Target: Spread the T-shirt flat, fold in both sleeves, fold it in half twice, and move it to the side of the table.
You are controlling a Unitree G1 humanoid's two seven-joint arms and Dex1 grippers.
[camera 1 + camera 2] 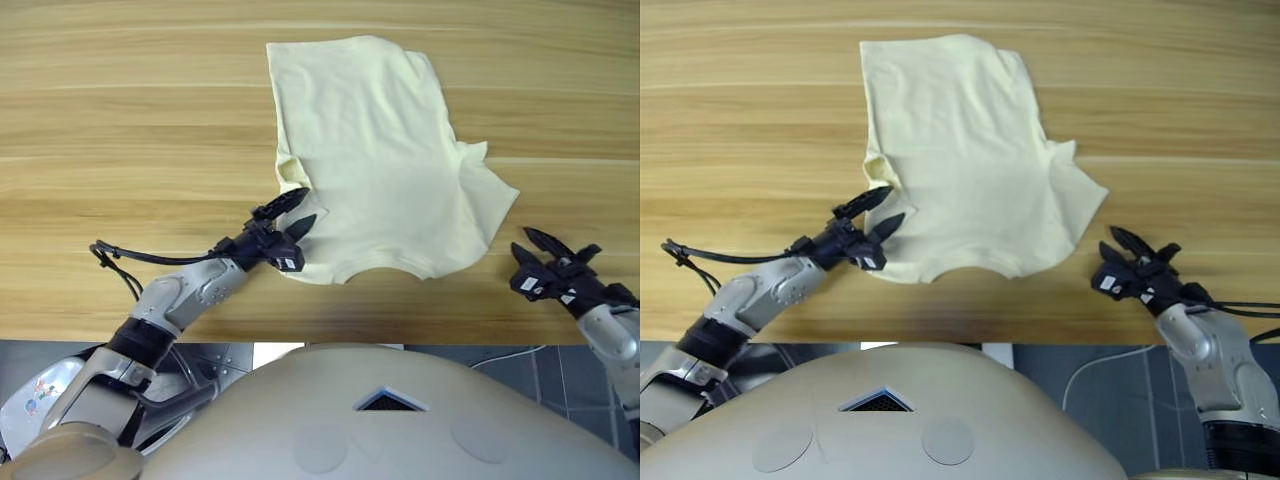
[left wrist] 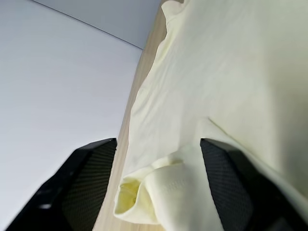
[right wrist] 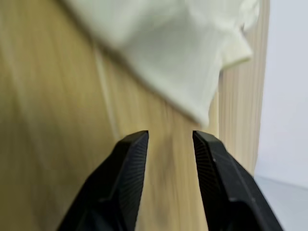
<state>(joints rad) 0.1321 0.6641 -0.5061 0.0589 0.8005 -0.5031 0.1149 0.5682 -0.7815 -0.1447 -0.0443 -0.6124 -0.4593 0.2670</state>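
Note:
A pale yellow T-shirt (image 1: 380, 160) lies on the wooden table (image 1: 120, 150), partly spread, collar toward the near edge and its left sleeve bunched in a small fold (image 2: 149, 202). My left gripper (image 1: 298, 212) is open at that bunched sleeve on the shirt's left edge, both fingers over the cloth. In the left wrist view the folded sleeve sits between the two dark fingers (image 2: 86, 183). My right gripper (image 1: 535, 250) is open just above the bare table, a short way right of the shirt's right sleeve corner (image 3: 202, 113), not touching it.
The table's near edge (image 1: 200, 338) runs just below both grippers. Bare wood stretches to the left and right of the shirt (image 1: 960, 150). A black cable (image 1: 120, 262) loops off my left forearm over the table.

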